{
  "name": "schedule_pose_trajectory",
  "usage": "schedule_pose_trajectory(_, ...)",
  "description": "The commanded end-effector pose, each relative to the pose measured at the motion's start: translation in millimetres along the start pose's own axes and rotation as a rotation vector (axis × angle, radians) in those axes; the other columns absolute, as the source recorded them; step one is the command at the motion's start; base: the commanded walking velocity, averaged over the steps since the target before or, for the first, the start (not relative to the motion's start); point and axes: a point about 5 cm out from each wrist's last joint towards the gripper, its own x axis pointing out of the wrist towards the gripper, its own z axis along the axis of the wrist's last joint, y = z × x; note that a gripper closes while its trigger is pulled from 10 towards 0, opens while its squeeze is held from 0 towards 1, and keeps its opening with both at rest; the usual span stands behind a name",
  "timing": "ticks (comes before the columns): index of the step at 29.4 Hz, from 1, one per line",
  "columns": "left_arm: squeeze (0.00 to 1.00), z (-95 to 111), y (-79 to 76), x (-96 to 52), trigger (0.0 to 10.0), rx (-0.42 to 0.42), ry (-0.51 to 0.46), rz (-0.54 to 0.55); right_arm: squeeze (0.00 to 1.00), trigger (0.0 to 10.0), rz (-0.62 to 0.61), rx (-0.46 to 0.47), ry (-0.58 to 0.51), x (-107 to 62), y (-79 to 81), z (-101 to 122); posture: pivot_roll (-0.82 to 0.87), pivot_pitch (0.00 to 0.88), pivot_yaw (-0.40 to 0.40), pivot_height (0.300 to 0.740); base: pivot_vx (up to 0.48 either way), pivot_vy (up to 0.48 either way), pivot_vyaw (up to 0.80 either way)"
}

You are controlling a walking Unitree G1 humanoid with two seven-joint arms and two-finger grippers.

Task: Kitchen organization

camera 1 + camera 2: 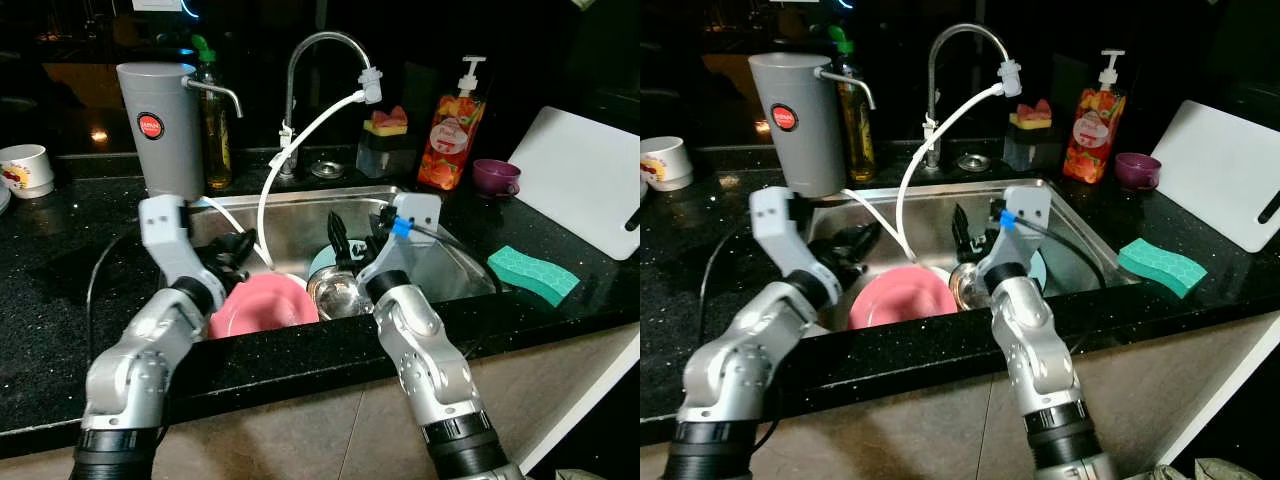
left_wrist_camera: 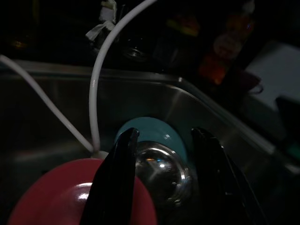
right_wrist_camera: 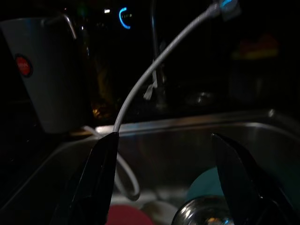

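Observation:
In the steel sink point(image 1: 300, 205) lie a pink bowl point(image 1: 262, 305), a shiny steel bowl point(image 1: 338, 293) and a teal plate point(image 2: 150, 129) behind it. My left gripper point(image 1: 235, 258) hangs low at the sink's left side, beside the pink bowl. In the left wrist view it point(image 2: 164, 178) is open, its fingers framing the steel bowl point(image 2: 161, 171) without holding anything. My right gripper point(image 1: 356, 243) hovers open just above the steel bowl and teal plate point(image 3: 206, 180), empty.
A white hose point(image 1: 300, 140) runs from the faucet point(image 1: 310, 45) down into the sink between my arms. A grey canister point(image 1: 160, 125) and oil bottle point(image 1: 215, 120) stand back left. Soap bottle point(image 1: 452, 130), purple cup point(image 1: 495, 177), green sponge point(image 1: 533, 273) and white cutting board point(image 1: 585, 180) are on the right.

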Motion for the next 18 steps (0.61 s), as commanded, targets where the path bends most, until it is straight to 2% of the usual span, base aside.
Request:
schedule_pose_trajectory(1, 0.0, -1.6, -5.7, 0.2, 10.0, 0.125, -0.017, 0.012, 0.0, 10.0, -0.049, -0.056, -0.004, -4.5, -6.0, 2.2, 0.07, 0.08, -0.048, 0.74, 0.0, 0.0, 0.0)
schedule_pose_trajectory(2, 0.0, -1.6, -5.7, 0.2, 10.0, 0.125, -0.017, 0.012, 0.0, 10.0, -0.049, -0.056, -0.004, -4.5, -6.0, 2.2, 0.07, 0.08, -0.048, 0.74, 0.0, 0.0, 0.0)
schedule_pose_trajectory(4, 0.0, -3.1, -12.9, -1.0, 10.0, 0.284, -0.07, 0.075, 0.0, 10.0, -0.13, -0.108, -0.019, -11.3, -20.3, 6.1, 0.07, 0.082, -0.042, 0.74, 0.0, 0.0, 0.0)
schedule_pose_trajectory(5, 0.0, -3.1, -12.9, -1.0, 10.0, 0.284, -0.07, 0.075, 0.0, 10.0, -0.13, -0.108, -0.019, -11.3, -20.3, 6.1, 0.07, 0.082, -0.042, 0.74, 0.0, 0.0, 0.0)
schedule_pose_trajectory(6, 0.0, -5.4, -13.0, -5.5, 10.0, 0.332, -0.078, 0.1, 0.0, 10.0, -0.169, -0.137, -0.021, -15.5, -30.8, 7.8, 0.07, 0.082, -0.038, 0.74, 0.0, 0.0, 0.0)
schedule_pose_trajectory(9, 0.0, -7.8, -12.8, -9.0, 10.0, 0.367, -0.078, 0.109, 0.0, 10.0, -0.189, -0.153, -0.021, -18.2, -37.1, 8.5, 0.07, 0.081, -0.035, 0.74, 0.0, 0.0, 0.0)
schedule_pose_trajectory(10, 0.0, -12.2, -11.8, -13.3, 10.0, 0.408, -0.071, 0.119, 0.0, 10.0, -0.206, -0.174, -0.016, -21.1, -44.4, 8.0, 0.07, 0.081, -0.035, 0.74, 0.0, 0.0, 0.0)
schedule_pose_trajectory(13, 0.0, -16.4, -10.9, -17.3, 10.0, 0.429, -0.064, 0.128, 0.0, 10.0, -0.22, -0.191, -0.011, -24.2, -49.9, 7.5, 0.08, 0.079, -0.029, 0.74, 0.0, 0.0, 0.0)
schedule_pose_trajectory(15, 0.0, -25.8, -10.0, -26.5, 10.0, 0.461, -0.043, 0.136, 0.0, 10.0, -0.248, -0.219, 0.003, -30.1, -58.9, 5.9, 0.08, 0.076, -0.019, 0.74, 0.0, 0.0, 0.0)
schedule_pose_trajectory(18, 0.0, -29.5, -9.8, -30.5, 10.0, 0.472, -0.037, 0.139, 0.0, 10.0, -0.257, -0.229, 0.011, -33.2, -61.1, 4.8, 0.08, 0.075, -0.014, 0.74, 0.0, 0.0, 0.0)
